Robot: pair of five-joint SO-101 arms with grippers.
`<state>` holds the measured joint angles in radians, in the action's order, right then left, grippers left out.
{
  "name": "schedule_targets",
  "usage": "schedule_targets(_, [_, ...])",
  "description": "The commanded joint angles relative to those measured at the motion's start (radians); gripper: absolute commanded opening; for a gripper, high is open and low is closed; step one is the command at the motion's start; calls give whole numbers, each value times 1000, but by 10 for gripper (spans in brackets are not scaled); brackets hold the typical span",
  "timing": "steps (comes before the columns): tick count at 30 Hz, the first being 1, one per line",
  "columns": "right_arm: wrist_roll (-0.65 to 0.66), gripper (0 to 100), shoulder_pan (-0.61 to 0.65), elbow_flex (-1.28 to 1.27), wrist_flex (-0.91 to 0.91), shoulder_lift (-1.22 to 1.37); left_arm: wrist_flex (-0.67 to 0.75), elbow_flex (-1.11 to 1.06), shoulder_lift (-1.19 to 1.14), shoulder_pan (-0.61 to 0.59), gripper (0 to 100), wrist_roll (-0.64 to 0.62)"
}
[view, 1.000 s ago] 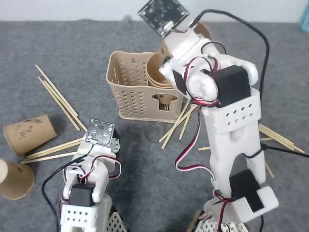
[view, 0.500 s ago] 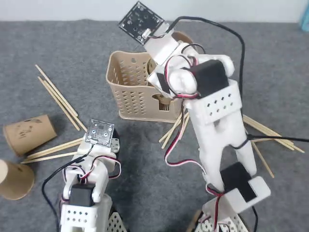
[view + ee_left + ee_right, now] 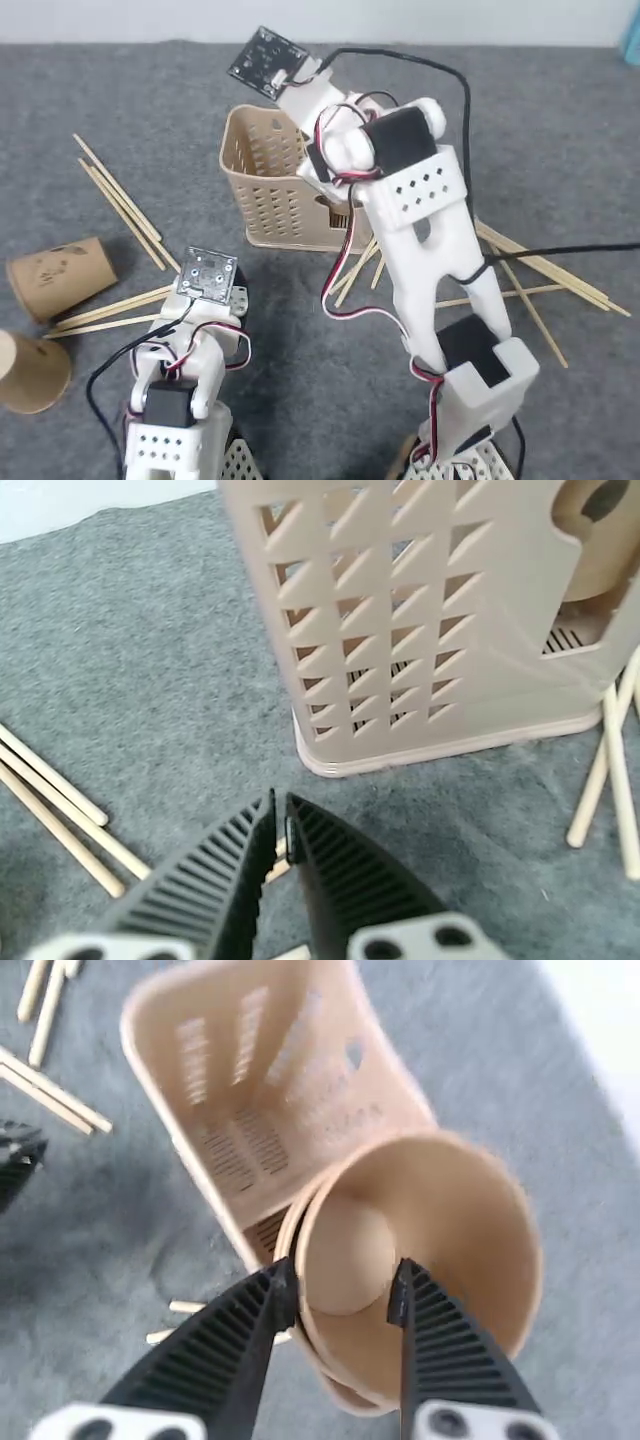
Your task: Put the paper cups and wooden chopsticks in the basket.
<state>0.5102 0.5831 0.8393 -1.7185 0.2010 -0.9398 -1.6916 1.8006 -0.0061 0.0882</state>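
A beige slotted basket (image 3: 265,190) stands upright on the grey carpet. My right gripper (image 3: 342,1285) hangs open over it, one finger outside and one inside the rim of stacked paper cups (image 3: 430,1220) that rest in the basket (image 3: 250,1090). Two more paper cups (image 3: 60,277) (image 3: 30,372) lie on their sides at the far left. Wooden chopsticks lie left of the basket (image 3: 120,205), near the left arm (image 3: 110,310) and in a pile to the right (image 3: 540,270). My left gripper (image 3: 280,825) is shut and empty, low over the carpet in front of the basket (image 3: 400,630).
The right arm (image 3: 420,230) stretches across the basket's right side and covers the cups there. Loose chopsticks (image 3: 60,820) lie close to the left gripper, and others (image 3: 610,770) lean by the basket's corner. Carpet lies bare between the two arm bases.
The right arm has swung left over the basket, so its wrist now covers the cups that showed there. The left arm has not moved.
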Motion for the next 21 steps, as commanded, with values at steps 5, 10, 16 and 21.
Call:
schedule_targets(5, [-63,119,-36,339,-81,-59,17,5,6,0,15,8])
schedule_targets(10, [-117,6,-99,258,-82,-91,17,5,6,-2,15,8])
schedule_targets(16, [-123,8,-91,97,-74,-242,17,5,6,-5,15,8])
schedule_targets(21, [-121,8,-82,-44,-28,-315,17,5,6,-5,15,8])
